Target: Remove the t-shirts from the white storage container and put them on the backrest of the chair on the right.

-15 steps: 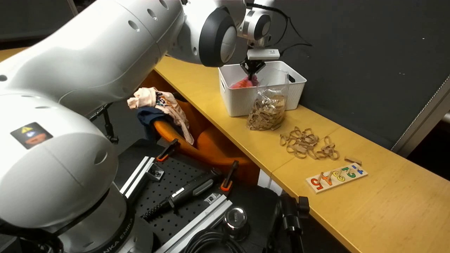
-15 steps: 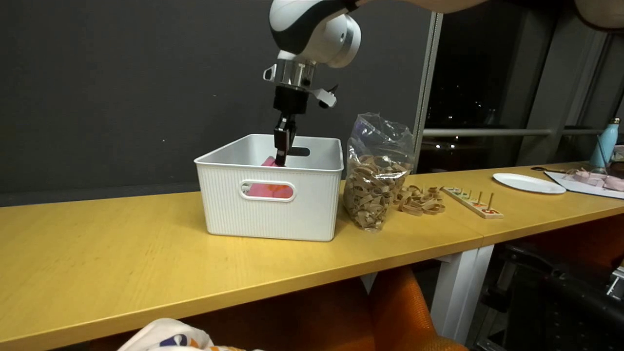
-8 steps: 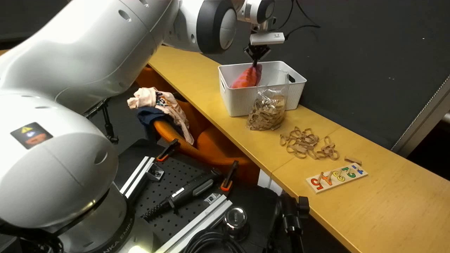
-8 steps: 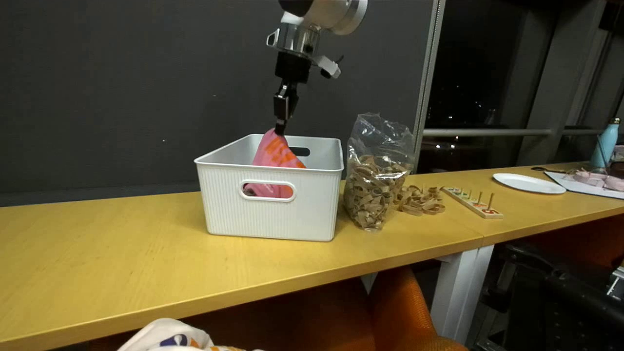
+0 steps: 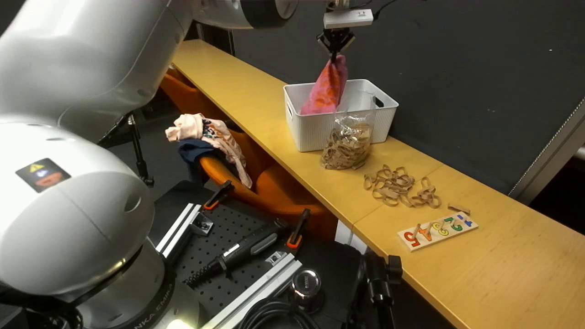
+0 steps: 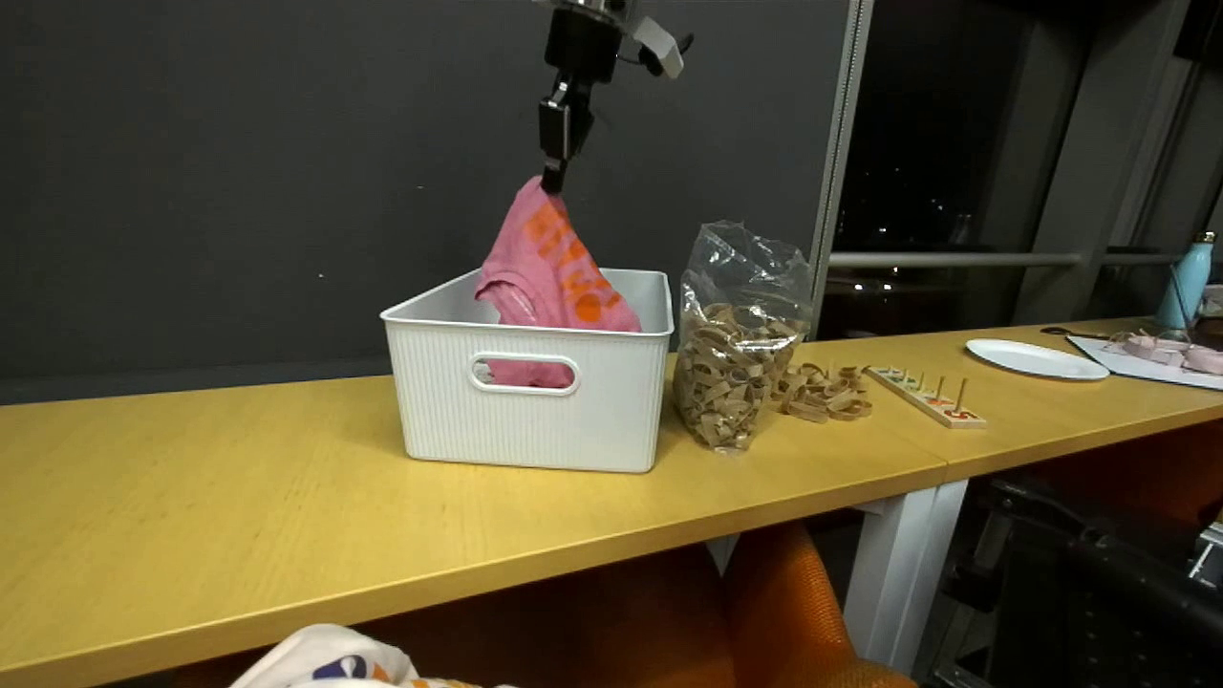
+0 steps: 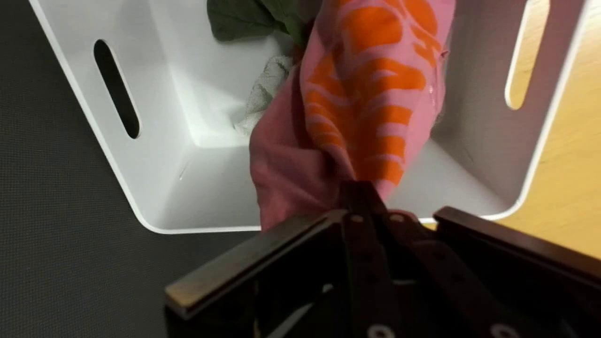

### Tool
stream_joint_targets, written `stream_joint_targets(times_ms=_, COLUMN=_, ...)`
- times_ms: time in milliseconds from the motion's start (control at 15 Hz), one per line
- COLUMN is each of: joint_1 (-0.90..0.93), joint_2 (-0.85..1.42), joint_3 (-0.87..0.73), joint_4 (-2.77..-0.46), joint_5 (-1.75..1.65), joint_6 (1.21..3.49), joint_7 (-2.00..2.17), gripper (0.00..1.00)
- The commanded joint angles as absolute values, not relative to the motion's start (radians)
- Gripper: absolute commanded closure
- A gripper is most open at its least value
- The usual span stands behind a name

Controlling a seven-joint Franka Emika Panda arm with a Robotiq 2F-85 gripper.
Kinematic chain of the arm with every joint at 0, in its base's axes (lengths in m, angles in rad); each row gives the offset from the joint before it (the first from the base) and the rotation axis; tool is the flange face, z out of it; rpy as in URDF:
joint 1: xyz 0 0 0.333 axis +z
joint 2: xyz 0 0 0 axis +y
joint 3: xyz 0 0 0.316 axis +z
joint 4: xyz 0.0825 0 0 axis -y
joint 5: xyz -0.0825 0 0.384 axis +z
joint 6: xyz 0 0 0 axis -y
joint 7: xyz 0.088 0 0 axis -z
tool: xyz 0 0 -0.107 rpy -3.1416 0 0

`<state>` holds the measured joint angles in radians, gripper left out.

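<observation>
My gripper [image 5: 334,58] is shut on the top of a pink t-shirt [image 5: 327,89] with orange print, above the white storage container [image 5: 315,132]. In an exterior view the gripper [image 6: 552,182] holds the shirt [image 6: 549,258] by one corner; its lower part is still inside the container [image 6: 535,430]. In the wrist view the shirt [image 7: 371,94] hangs from the fingertips [image 7: 359,188]. A dark green cloth [image 7: 239,19] and a pale cloth [image 7: 267,84] lie in the container. The orange chair [image 5: 218,172] has a peach shirt [image 5: 224,141] and a navy cloth [image 5: 194,151] over its backrest.
A clear bag of brown bands [image 5: 347,148] stands against the container. Loose bands [image 5: 393,185] and a number board [image 5: 438,230] lie farther along the table [image 6: 287,497]. A dark wall [image 6: 239,191] rises behind. A white plate [image 6: 1037,359] lies at the far end.
My gripper has risen from inside the container to well above its rim. The pink shirt is pulled up with it, and more of it shows over the rim.
</observation>
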<state>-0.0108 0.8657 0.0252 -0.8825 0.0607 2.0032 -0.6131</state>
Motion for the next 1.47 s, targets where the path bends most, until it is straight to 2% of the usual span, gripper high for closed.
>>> stream_joint_targets(times_ms=0, joint_1=0.023, joint_2=0.689, joint_3=0.030, joint_4=-1.123, joint_5=0.061, joint_6=2.041, joint_7=-0.576, gripper=1.00)
stream_joint_targets(times_ms=933, joint_1=0.082, joint_2=0.190, joint_3=0.265, joint_4=-1.795, joint_5=0.162, joint_6=2.024, joint_7=-0.696, gripper=1.00)
stream_joint_targets(times_ms=1133, joint_1=0.112, joint_2=0.189, joint_3=0.270, joint_4=-1.816, joint_5=0.184, joint_6=1.978, joint_7=-0.714, gripper=1.00)
stream_joint_targets(times_ms=1400, joint_1=0.128, joint_2=0.296, joint_3=0.258, joint_4=-1.733, joint_5=0.165, joint_6=1.881, joint_7=-0.720, gripper=1.00)
